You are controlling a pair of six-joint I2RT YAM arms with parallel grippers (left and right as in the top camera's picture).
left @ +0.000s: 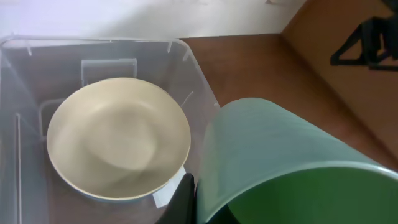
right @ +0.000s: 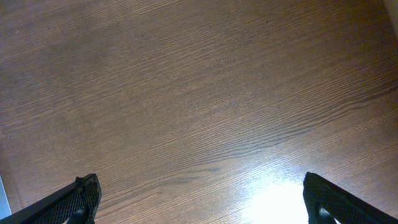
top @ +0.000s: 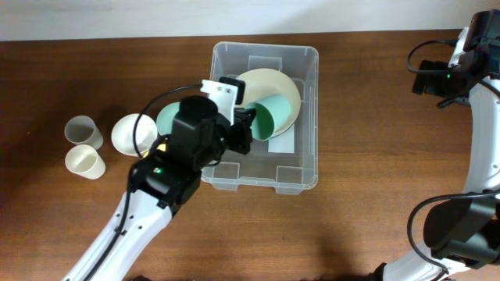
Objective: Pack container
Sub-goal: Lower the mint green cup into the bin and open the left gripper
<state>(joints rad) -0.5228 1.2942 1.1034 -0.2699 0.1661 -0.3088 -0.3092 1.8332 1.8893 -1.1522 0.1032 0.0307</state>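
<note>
The clear plastic container point(top: 309, 117) stands at the table's middle back. A cream bowl point(top: 273, 84) lies inside it, leaning towards the far wall. My left gripper point(top: 244, 125) reaches over the container's left wall and is shut on the rim of a green cup point(top: 272, 122), held tilted above the container's floor beside the cream bowl. In the left wrist view the green cup point(left: 280, 155) fills the right side, with the cream bowl point(left: 118, 137) in the container point(left: 186, 56) behind it. My right gripper point(right: 202, 199) is open and empty over bare table at the far right.
Left of the container lie a green bowl point(top: 167, 119), partly under my left arm, a white bowl point(top: 131, 134), a grey cup point(top: 82, 131) and a cream cup point(top: 84, 162). A white label point(top: 283, 144) shows on the container's base. The right arm point(top: 476, 94) stands at the right edge.
</note>
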